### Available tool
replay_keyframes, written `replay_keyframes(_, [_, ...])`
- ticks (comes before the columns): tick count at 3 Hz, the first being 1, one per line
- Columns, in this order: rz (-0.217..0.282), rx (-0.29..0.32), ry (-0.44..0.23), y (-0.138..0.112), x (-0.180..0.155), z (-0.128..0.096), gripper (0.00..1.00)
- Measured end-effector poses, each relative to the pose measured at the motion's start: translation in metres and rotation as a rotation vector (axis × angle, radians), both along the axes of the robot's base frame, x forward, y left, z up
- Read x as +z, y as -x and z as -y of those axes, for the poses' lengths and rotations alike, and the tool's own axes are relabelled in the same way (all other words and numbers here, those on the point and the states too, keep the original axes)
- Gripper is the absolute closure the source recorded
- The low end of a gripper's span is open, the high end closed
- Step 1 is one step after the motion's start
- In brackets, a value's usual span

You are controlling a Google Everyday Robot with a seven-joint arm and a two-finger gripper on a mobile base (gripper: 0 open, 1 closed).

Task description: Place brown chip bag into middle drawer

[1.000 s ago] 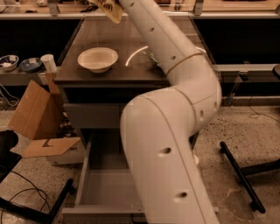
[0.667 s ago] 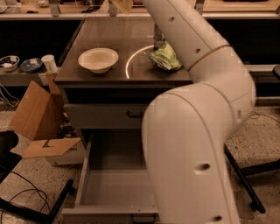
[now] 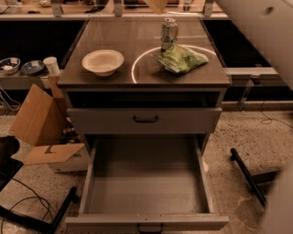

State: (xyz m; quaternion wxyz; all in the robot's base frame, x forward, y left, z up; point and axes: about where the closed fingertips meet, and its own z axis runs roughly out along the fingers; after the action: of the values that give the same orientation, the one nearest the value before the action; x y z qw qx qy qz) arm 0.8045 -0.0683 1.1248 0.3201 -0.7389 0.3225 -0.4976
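Observation:
The middle drawer (image 3: 146,194) is pulled out wide at the bottom of the grey cabinet, and its grey floor is bare. A tan-yellow corner (image 3: 158,4) pokes in at the top edge above the counter; it looks like an edge of the brown chip bag, and the rest of the bag is out of view. My gripper is out of view above the top edge. Only my pale arm (image 3: 263,27) shows, at the upper right corner and along the lower right edge.
On the countertop (image 3: 105,36) sit a white bowl (image 3: 102,61), a drink can (image 3: 169,30) and a green chip bag (image 3: 181,58). The upper drawer front (image 3: 145,119) is shut. A cardboard box (image 3: 39,114) stands at the left and black stand legs (image 3: 247,173) lie at the right.
My arm has swung away to the right and upward, uncovering the cabinet and the open drawer. The tan bag edge has shifted right along the top edge.

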Motion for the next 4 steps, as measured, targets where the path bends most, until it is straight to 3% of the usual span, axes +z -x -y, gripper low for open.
replay_keyframes(1, [-0.060,-0.023,-0.002,0.042,-0.029,0.029,1.00])
replay_keyframes(2, [-0.126,-0.067,-0.046,0.085,-0.066,0.053,1.00])
replay_keyframes(3, [-0.166,-0.133,-0.100,0.133,-0.094,0.063,1.00])
replay_keyframes(4, [-0.189,-0.188,-0.116,0.179,-0.124,0.057,1.00])
